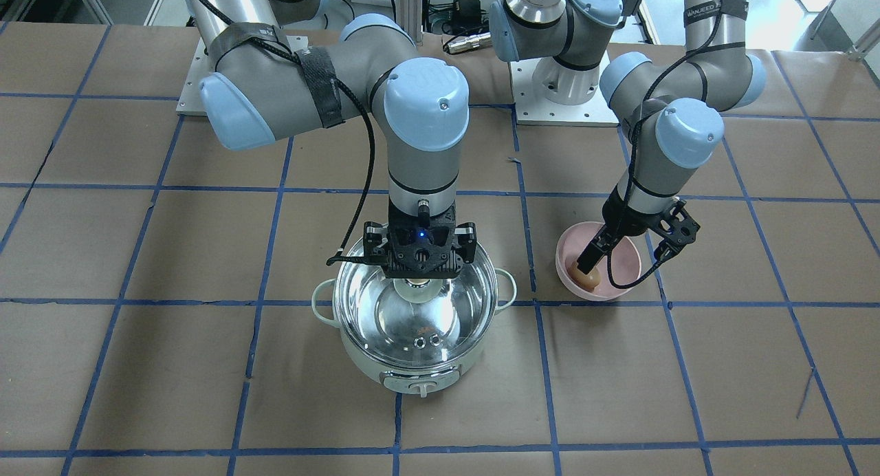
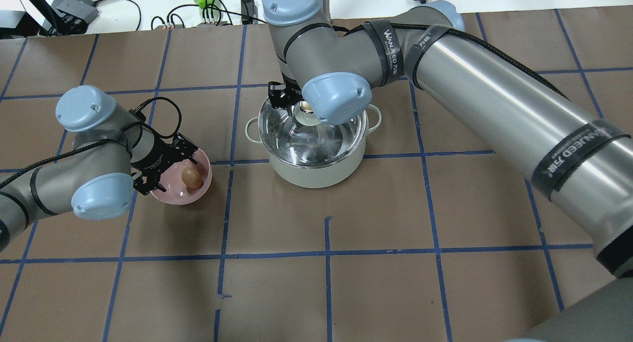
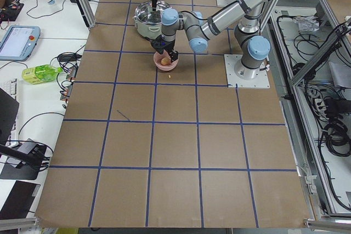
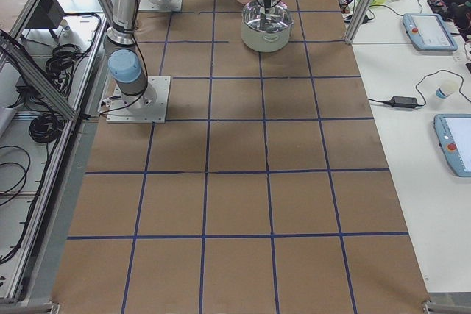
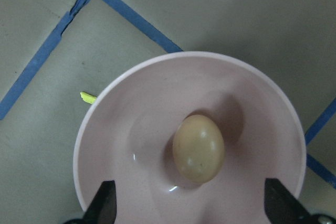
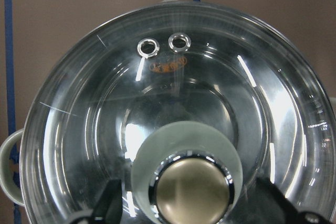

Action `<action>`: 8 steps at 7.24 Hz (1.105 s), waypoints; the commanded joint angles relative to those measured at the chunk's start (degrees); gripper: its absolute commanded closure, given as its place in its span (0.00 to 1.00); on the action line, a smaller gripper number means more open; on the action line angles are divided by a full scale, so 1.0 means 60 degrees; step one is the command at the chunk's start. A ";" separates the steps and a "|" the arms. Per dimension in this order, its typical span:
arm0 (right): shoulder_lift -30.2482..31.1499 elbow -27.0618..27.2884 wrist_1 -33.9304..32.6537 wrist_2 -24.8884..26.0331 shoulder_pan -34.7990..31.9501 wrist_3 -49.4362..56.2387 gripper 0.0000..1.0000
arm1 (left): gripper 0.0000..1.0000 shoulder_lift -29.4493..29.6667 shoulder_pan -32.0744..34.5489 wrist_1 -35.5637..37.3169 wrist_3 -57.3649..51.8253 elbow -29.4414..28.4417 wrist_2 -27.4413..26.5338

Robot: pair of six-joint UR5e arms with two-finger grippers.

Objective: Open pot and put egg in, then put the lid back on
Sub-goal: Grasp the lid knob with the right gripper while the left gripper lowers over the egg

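Observation:
The mint-green pot (image 1: 412, 366) stands mid-table with the clear glass lid (image 1: 430, 321) resting on it. My right gripper (image 1: 419, 269) hangs straight over the lid's knob (image 6: 191, 192). It is open, with a finger on each side of the knob and not touching it. The brown egg (image 5: 199, 148) lies in a pink bowl (image 5: 131, 129) beside the pot. My left gripper (image 5: 191, 211) is open just above the bowl, its fingers on either side of the egg. In the overhead view, the egg (image 2: 191, 177) and bowl (image 2: 173, 196) are left of the pot (image 2: 316, 171).
Brown paper with a blue tape grid (image 1: 543, 366) covers the table. A small yellow-green scrap (image 5: 88, 97) lies on the paper by the bowl. The arm bases (image 1: 564, 84) stand at the robot's edge of the table.

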State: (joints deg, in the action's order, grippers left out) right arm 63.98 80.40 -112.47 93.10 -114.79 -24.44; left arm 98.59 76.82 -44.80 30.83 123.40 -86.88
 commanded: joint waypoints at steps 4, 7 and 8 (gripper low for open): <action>0.0001 0.0003 -0.0311 0.0069 0.0000 -0.0013 0.22 | 0.02 0.0530 0.0044 0.0524 0.0443 0.0102 -0.0138; 0.0001 0.0076 -0.0298 -0.0018 0.0000 0.0075 0.73 | 0.02 0.0575 0.0425 0.0539 0.0795 -0.0015 -0.0739; 0.0001 0.0120 -0.0298 -0.0004 0.0000 0.0075 0.88 | 0.02 0.0590 0.0425 0.0539 0.0795 -0.0030 -0.0754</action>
State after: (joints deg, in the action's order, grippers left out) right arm 64.00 80.79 -114.28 93.05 -114.77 -24.03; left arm 101.99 79.22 -41.62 35.46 123.40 -91.03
